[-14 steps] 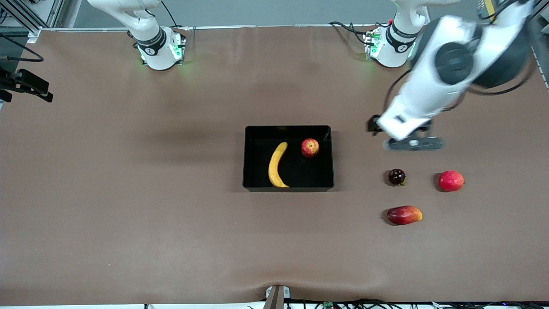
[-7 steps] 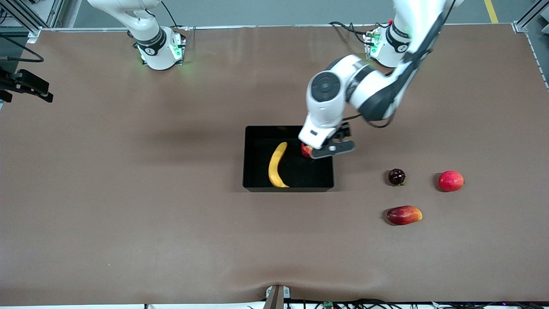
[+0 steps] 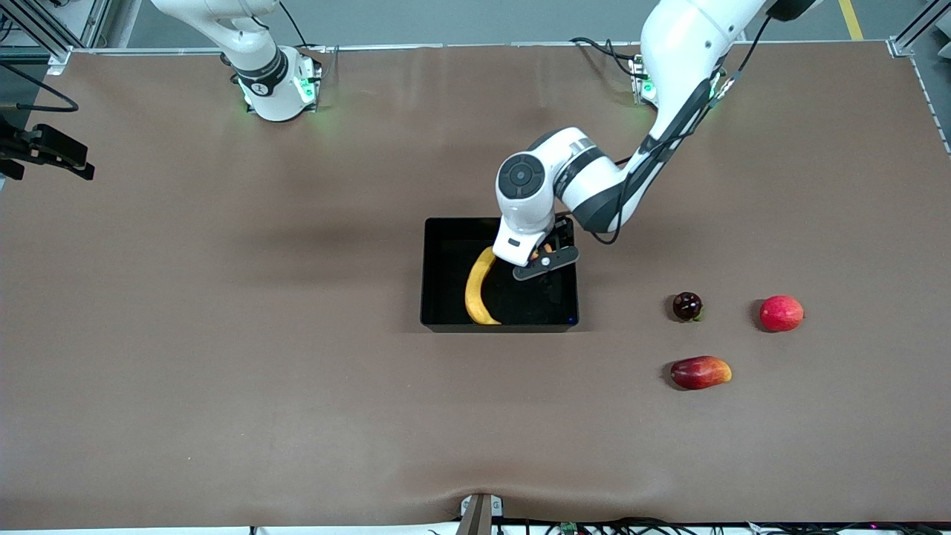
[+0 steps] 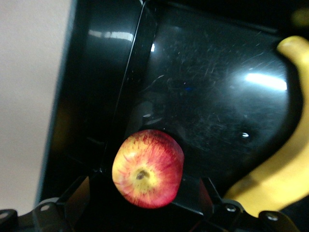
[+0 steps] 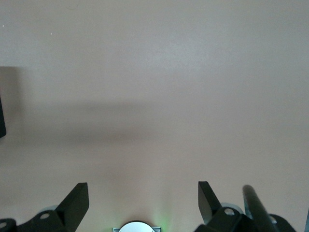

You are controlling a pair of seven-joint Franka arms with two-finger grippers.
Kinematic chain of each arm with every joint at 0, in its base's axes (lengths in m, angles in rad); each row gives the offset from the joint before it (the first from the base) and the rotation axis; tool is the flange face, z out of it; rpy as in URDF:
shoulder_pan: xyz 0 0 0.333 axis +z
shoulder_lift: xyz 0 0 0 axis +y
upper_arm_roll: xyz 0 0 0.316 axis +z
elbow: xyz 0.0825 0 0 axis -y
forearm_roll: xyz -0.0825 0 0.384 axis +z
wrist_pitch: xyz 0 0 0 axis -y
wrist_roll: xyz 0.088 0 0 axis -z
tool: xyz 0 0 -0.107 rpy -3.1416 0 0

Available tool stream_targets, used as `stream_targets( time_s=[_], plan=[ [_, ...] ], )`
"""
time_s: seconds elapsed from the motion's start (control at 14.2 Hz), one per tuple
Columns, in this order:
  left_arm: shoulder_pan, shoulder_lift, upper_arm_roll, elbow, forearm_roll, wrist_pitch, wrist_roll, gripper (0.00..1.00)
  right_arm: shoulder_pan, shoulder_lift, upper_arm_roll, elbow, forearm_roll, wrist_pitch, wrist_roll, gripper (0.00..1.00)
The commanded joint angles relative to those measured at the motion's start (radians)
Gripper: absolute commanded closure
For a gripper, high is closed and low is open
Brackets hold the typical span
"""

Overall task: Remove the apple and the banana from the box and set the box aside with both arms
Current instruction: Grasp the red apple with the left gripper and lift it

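Barely begun. Apple (image 4: 147, 168) and banana (image 3: 479, 287) both lying in box (image 3: 446, 316), apple toward the left arm's end, box untouched mid-worktop (image 3: 297, 386). Left end effector (image 3: 544, 256) still coming down above box and apple, fingers spread wide either side, not yet clamped. Right end effector (image 5: 142, 198) open, waiting above bare worktop. Left to do: lifting out both fruits, then shifting box aside with both arms.
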Motion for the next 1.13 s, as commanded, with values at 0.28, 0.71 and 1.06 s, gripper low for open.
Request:
stream_targets(
  time_s=[0.28,0.71,1.06],
  plan=[
    [-0.022,0.078,0.003,0.018,0.063,0.014,-0.078,0.23,-0.017,0.011,0.01,0.008,0.013,-0.005,0.002,0.0],
    [-0.016,-0.004,-0.001,0.114,0.053,-0.092,0.013,1.0,-0.017,0.013,0.01,0.008,0.013,-0.007,0.004,0.0],
    [0.088,-0.145,-0.001,0.207,-0.061,-0.229,0.288,1.0,-0.005,0.062,0.012,0.007,0.013,-0.007,-0.004,0.0]
  ],
)
